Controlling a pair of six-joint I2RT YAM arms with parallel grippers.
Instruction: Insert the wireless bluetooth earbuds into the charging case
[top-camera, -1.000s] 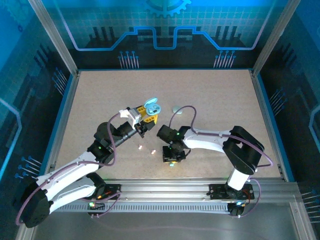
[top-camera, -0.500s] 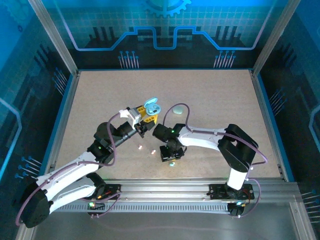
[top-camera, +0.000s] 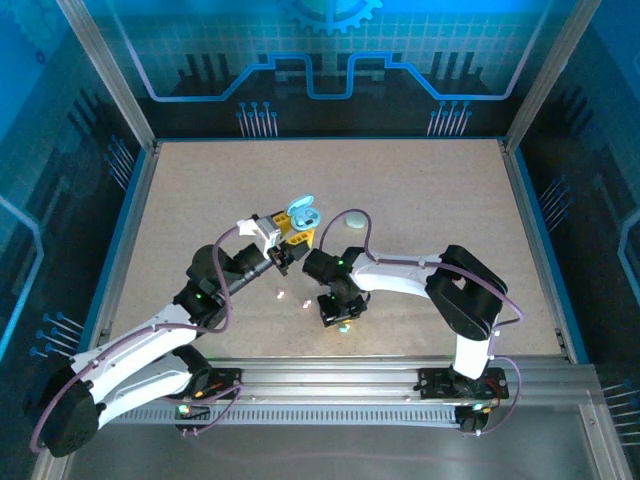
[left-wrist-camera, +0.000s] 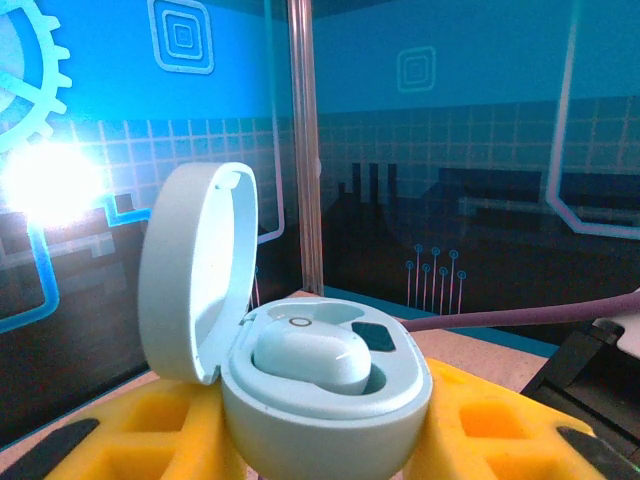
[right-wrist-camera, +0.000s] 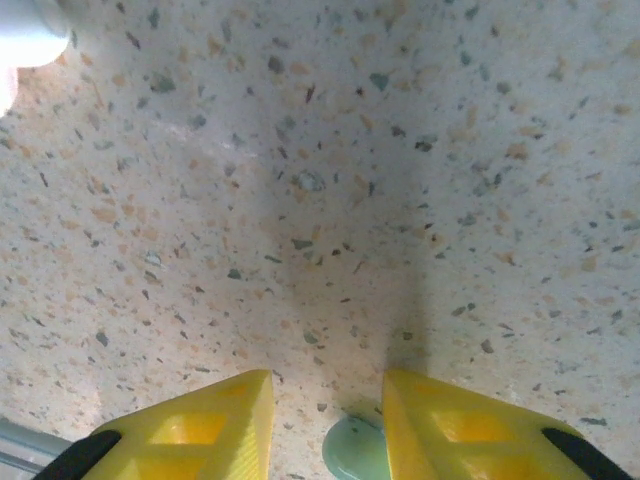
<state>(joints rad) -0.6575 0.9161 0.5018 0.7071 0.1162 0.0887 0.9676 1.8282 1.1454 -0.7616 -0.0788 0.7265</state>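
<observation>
Looking down from above: gripping the open charging case (top-camera: 303, 212) in the left pincer (top-camera: 291, 243), aloft over the middle of the surface (top-camera: 430, 180). Pointing the right pincer (top-camera: 338, 318) fingers-down close by, nearer the near edge, right over a teal earbud (top-camera: 343, 327). Showing a pale earbud (top-camera: 281, 293) and a second pale earbud (top-camera: 305, 302) lying loose between the two arms, toward the near edge, and a pale oval thing (top-camera: 354, 221) lying just beyond the right arm. Looking through the left wrist: pinching the case's bowl from both sides between yellow fingers (left-wrist-camera: 150, 435), with its lid (left-wrist-camera: 190, 270) standing swung open, and cradling a seated earbud (left-wrist-camera: 310, 358) in one socket. Looking through the right wrist: spreading the yellow fingers partway apart just above the speckled surface, straddling the teal earbud without pinching it, hard beside one finger and apart from the other.
</observation>
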